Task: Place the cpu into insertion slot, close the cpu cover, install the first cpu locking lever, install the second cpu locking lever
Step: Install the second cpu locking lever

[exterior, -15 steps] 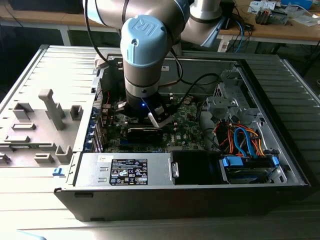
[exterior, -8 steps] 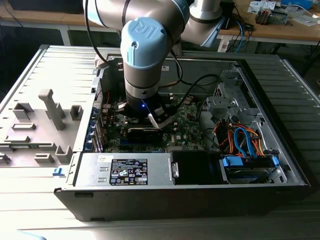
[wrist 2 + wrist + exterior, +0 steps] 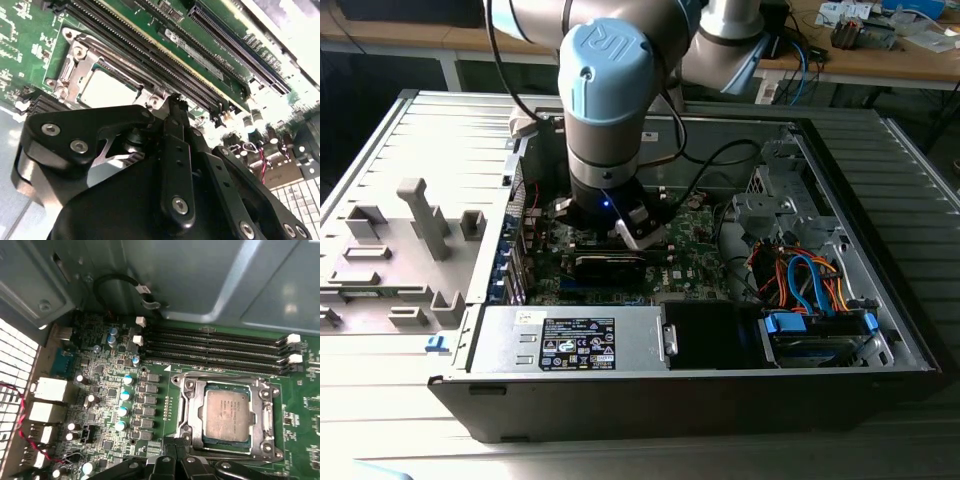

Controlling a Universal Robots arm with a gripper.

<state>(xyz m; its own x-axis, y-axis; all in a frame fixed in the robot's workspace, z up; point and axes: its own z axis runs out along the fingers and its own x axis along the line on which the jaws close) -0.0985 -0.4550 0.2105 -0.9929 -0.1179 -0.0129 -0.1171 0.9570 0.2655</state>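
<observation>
The cpu [image 3: 227, 415] lies flat in the insertion slot [image 3: 270, 452] on the green board, its silvery top showing through the window of the cpu cover [image 3: 192, 412], which lies closed over it. A thin wire locking lever [image 3: 225, 374] runs along the socket's side by the memory slots. My gripper [image 3: 173, 444] looks shut, with its tips right at a corner of the socket frame. In the second wrist view the gripper [image 3: 172, 100] stands just beside the cover [image 3: 75, 62] and the bright cpu [image 3: 107, 90]. In the exterior view the gripper [image 3: 620, 228] hangs low inside the open computer case.
Long black memory slots [image 3: 215, 345] run beside the socket, and capacitors [image 3: 122, 395] stand on its other side. The case wall [image 3: 200, 275] rises close behind. Orange and blue cables [image 3: 805, 280] and a power supply [image 3: 570, 340] sit in the case; a grey fixture plate [image 3: 410, 240] lies at the exterior view's left.
</observation>
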